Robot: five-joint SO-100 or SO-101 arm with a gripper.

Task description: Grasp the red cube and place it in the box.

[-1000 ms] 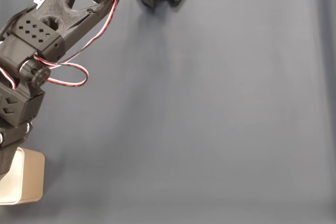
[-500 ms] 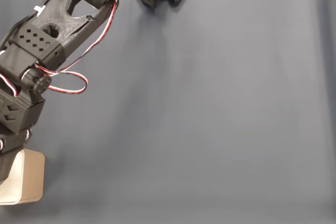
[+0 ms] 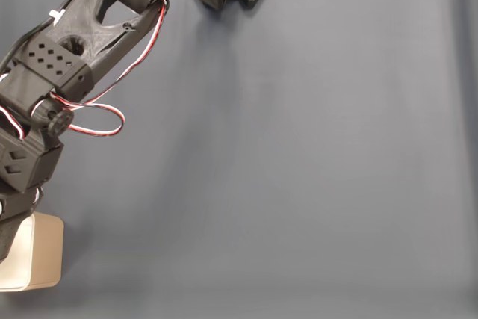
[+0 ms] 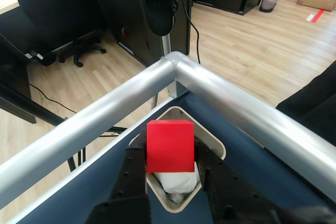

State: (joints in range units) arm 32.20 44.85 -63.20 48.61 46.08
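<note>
In the wrist view the black two-finger gripper is clamped on the small bright red matte cube, one finger on each side face. The cube hangs above the small beige rounded-corner box, whose white interior shows below and behind it. The box sits at the corner of the dark blue table mat, just inside the silver metal corner rail.

The step in hand is, by my judgement, the release over the box. To do it well, the cube should be centred over the box opening before the fingers part. From here it seems to sit toward the box's near wall, so a slight reach forward and a small drop would lessen the chance of it clipping the rim or bouncing out. Opening slowly would help, since the box looks light and thin-walled.

In the fixed view the box lies at the mat's lower left corner under the black arm. Against half a second ago the arm has barely shifted; over the last second its upper link has swung slightly downward, and the box has not moved.
</note>
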